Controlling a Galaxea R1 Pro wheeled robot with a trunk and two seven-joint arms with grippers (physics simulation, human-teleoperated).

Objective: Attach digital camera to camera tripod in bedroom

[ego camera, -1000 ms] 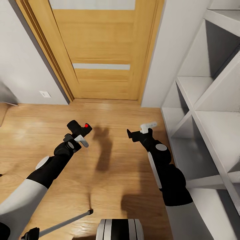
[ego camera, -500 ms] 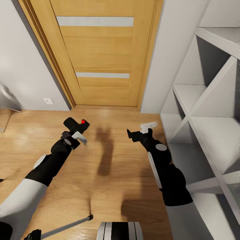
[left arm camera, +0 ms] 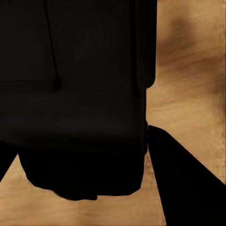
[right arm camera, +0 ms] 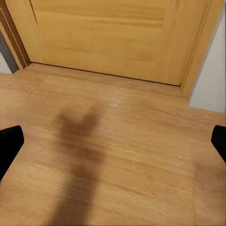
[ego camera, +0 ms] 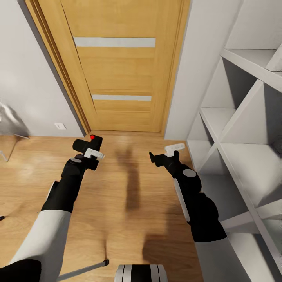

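Two arms over light plank floor (ego camera: pixel 129 219), oak door (ego camera: pixel 117 70), white cube shelves (ego camera: pixel 243 129); left pincer (ego camera: pixel 89 150) clamped on boxy black digital camera (ego camera: pixel 87 144). Matte black body, left wrist. Right pincer (right arm camera: pixel 113 141) spread wide.

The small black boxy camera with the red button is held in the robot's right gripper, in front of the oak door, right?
Not quite: the head view shows the small black boxy camera in the left gripper, before the oak door. The right gripper holds nothing.
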